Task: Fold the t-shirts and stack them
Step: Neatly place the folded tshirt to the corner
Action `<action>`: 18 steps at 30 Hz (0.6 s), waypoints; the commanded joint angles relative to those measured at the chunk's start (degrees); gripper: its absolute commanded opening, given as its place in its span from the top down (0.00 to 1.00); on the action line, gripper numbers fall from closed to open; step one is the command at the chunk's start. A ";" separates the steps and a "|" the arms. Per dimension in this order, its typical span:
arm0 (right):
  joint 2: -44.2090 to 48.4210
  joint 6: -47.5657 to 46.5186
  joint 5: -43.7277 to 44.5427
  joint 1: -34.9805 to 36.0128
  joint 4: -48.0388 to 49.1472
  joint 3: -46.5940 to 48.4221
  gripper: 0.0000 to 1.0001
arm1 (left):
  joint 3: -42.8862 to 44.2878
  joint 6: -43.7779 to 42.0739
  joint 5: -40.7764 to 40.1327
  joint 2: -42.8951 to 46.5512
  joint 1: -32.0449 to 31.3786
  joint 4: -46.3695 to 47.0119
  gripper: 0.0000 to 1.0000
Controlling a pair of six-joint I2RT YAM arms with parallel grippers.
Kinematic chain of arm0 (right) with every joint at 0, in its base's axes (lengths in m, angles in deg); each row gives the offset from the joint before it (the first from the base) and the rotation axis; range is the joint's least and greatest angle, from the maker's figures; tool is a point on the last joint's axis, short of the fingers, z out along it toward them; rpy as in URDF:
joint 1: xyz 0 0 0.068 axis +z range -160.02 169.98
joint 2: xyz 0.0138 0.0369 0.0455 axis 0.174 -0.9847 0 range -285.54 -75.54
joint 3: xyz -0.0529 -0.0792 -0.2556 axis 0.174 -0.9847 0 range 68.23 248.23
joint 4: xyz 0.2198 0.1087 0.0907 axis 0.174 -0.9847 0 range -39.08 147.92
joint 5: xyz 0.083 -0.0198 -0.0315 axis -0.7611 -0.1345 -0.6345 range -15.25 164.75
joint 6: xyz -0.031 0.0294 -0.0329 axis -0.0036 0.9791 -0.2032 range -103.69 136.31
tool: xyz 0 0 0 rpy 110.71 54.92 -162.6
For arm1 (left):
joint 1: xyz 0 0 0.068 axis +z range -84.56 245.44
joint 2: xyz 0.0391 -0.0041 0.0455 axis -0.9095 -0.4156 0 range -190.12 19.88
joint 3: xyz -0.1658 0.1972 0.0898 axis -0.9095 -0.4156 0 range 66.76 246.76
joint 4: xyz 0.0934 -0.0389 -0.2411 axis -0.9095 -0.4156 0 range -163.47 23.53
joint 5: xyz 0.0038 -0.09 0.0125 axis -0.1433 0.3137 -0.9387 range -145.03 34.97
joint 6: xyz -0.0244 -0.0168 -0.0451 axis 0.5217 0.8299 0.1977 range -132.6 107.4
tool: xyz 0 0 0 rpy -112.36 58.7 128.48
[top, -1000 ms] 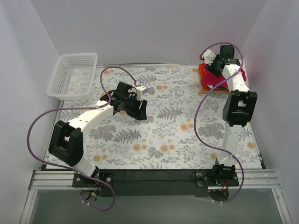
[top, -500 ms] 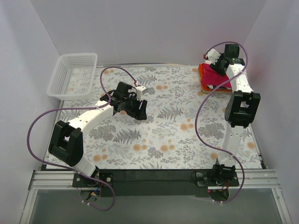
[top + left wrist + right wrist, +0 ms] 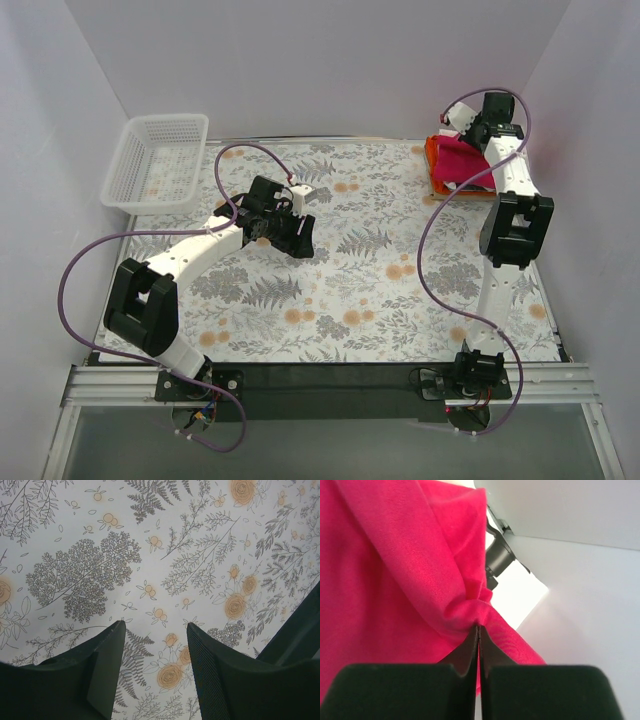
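Note:
The crimson-pink t-shirt [image 3: 458,160] lies on the orange t-shirt [image 3: 434,166] at the far right corner of the table. My right gripper [image 3: 470,128] is shut on a bunched edge of the pink shirt [image 3: 415,570], its jaws pressed together on the cloth and lifting it. The white printed t-shirt is hidden. My left gripper [image 3: 302,240] is open and empty, hovering over the floral tabletop [image 3: 165,565] left of centre, with both fingers [image 3: 105,665] apart over bare cloth pattern.
A white plastic mesh basket [image 3: 158,160] stands at the far left corner. White walls close in the back and both sides. The right arm's purple cable [image 3: 430,230] loops over the right part of the table.
My right gripper has moved back toward the far right corner, pulling the pink shirt's edge up with it. The left arm has not moved.

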 commanded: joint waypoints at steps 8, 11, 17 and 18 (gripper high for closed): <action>-0.76 3.82 5.55 -2.76 21.36 0.40 0.99 | -0.30 -0.87 -0.87 1.56 0.25 0.01 0.51; -2.52 4.79 7.57 -2.77 26.12 0.40 0.99 | -0.48 -0.95 -1.22 1.38 0.16 0.01 0.51; -5.97 5.41 10.84 -2.59 29.12 4.10 0.38 | 0.67 -1.22 -1.75 0.85 0.16 -0.87 0.51; -4.82 6.89 10.31 -2.59 29.03 2.27 0.37 | 0.75 -1.22 -1.66 0.94 0.16 -0.96 0.51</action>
